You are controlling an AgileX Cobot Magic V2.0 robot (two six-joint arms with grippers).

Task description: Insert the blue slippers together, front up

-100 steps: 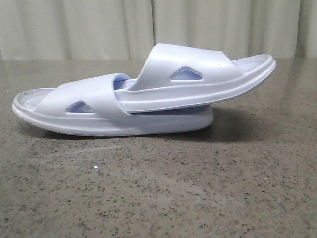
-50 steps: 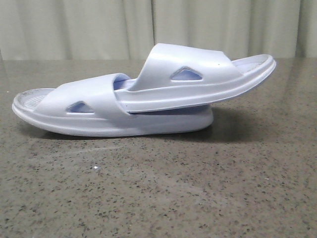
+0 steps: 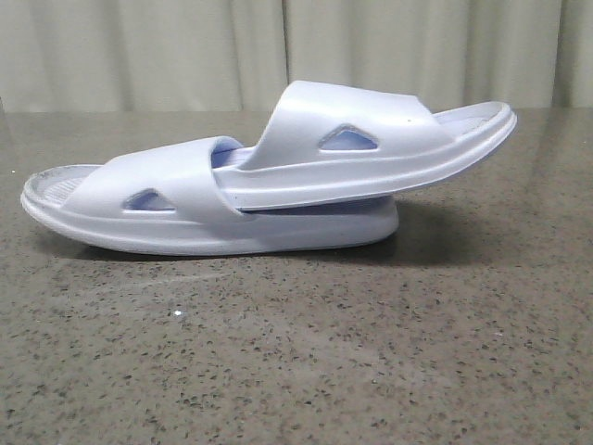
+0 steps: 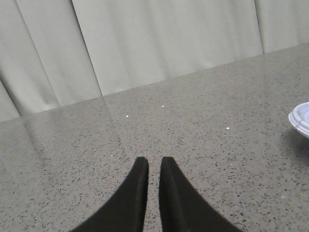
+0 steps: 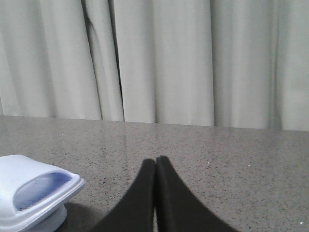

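Little had shifted since a second earlier: blue slippers (image 3: 269, 171) sat nested, light, springy foam best pinched by straps; left gripper (image 4: 154, 166) nearly closed, right gripper (image 5: 155, 166) closed, both empty.

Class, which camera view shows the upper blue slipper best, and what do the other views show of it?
The front view: the whole upper blue slipper shows side-on, pushed under the lower slipper's strap. The right wrist view shows only one end of it. The left wrist view shows just a slipper rim; which slipper is unclear.

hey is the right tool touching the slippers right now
Apart. In the right wrist view the right tool is shut over bare table, with a stretch of tabletop between it and the blue slippers.
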